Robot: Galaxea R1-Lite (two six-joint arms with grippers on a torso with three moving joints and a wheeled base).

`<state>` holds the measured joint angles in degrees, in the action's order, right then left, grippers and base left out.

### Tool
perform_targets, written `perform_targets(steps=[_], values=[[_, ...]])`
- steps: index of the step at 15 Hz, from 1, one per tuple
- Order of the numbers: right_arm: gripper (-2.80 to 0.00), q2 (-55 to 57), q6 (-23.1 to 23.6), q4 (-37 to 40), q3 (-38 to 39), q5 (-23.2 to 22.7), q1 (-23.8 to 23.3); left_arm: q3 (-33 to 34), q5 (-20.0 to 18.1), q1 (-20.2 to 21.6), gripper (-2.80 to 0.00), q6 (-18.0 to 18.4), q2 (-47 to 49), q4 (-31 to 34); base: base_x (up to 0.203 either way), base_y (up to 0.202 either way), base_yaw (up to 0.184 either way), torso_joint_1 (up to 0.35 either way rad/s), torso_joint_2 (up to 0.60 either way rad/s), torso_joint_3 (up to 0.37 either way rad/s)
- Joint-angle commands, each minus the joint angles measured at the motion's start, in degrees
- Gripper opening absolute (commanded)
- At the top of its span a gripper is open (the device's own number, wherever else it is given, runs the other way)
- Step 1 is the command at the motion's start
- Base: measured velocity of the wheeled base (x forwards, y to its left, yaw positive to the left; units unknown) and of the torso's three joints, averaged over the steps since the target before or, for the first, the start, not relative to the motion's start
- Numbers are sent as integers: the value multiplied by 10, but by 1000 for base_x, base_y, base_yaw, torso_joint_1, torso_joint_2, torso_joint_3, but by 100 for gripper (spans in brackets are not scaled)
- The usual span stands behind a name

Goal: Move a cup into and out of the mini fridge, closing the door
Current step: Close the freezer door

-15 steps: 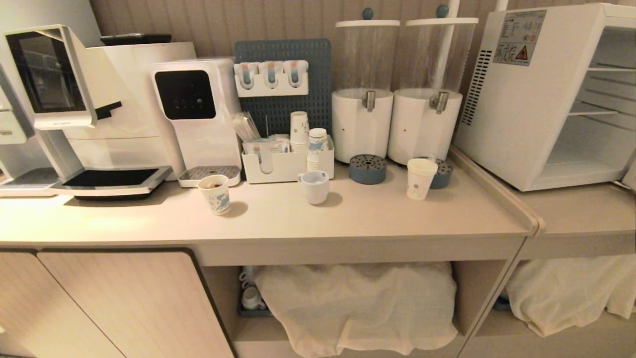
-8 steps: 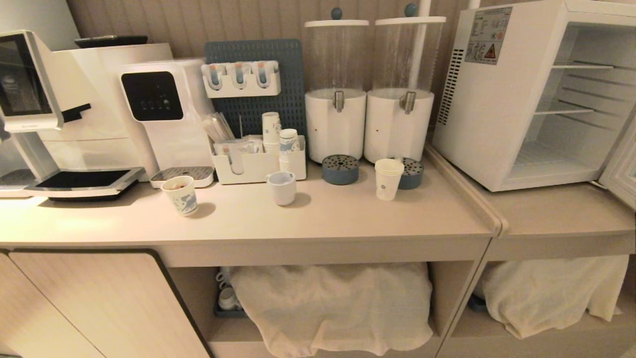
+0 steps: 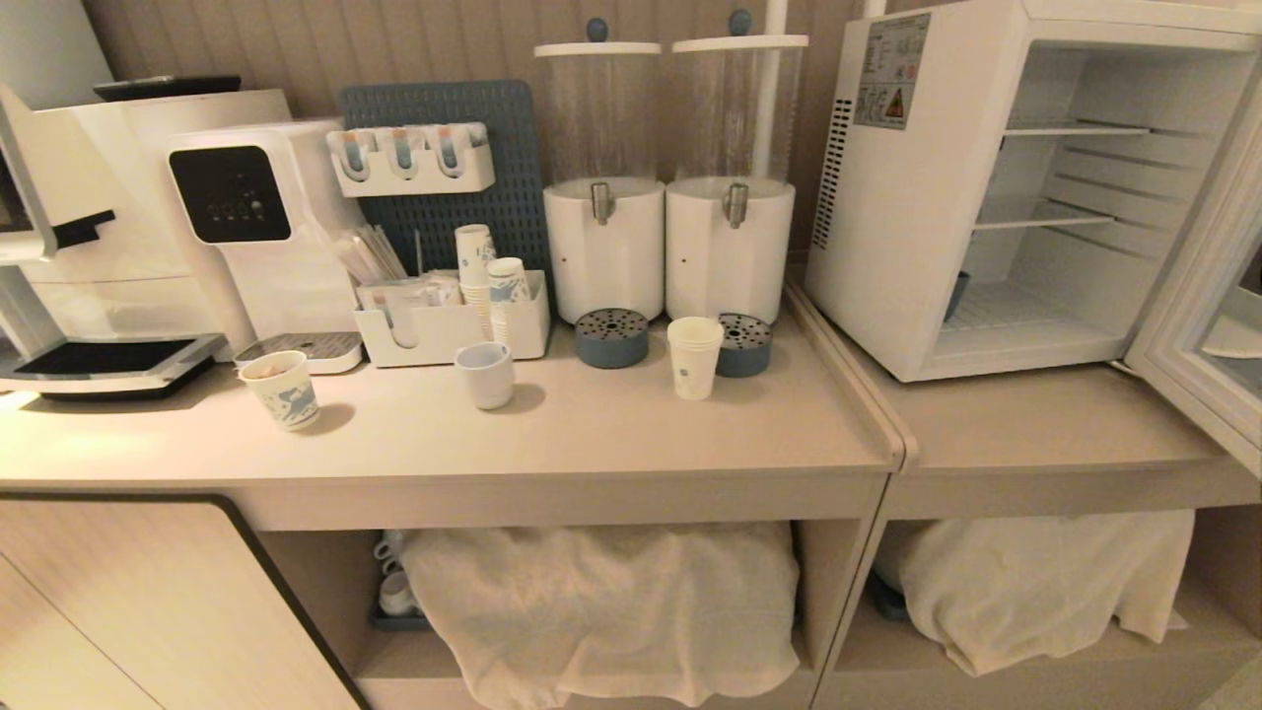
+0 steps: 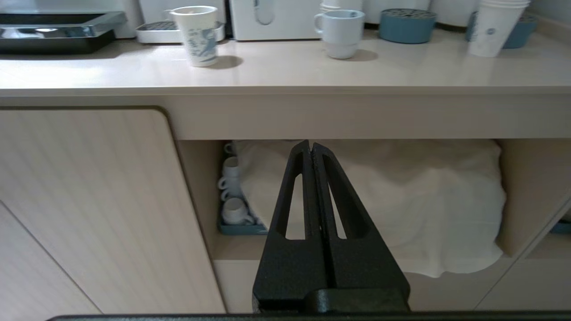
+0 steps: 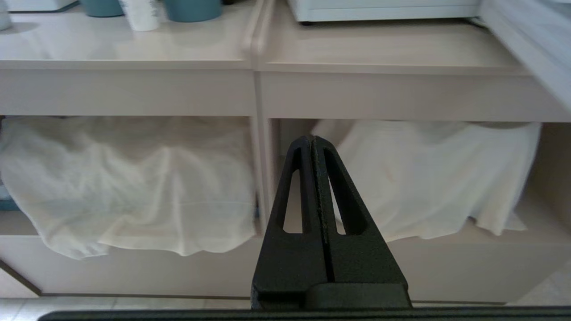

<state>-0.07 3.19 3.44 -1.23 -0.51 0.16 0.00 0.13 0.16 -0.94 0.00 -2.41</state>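
On counter [image 3: 611, 434], cup [image 3: 694, 357] upright, mouth up

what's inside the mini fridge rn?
The white boxy mini fridge, glass door swung open, shows bare wire shelves and a dark object at its lower left wall, unidentifiable. The left part is hidden by the side wall.
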Motion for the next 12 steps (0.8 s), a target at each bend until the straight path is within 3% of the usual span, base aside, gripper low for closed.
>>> perform_targets(steps=[1,12], values=[[-280,1,1,0,-1,0,0,11,0,0,-280,1,0,0,0,-192,0,7,7,2],[-280,1,1,9,-3,-2,0,11,0,0,-280,1,0,0,0,-194,-1,3,1,3]])
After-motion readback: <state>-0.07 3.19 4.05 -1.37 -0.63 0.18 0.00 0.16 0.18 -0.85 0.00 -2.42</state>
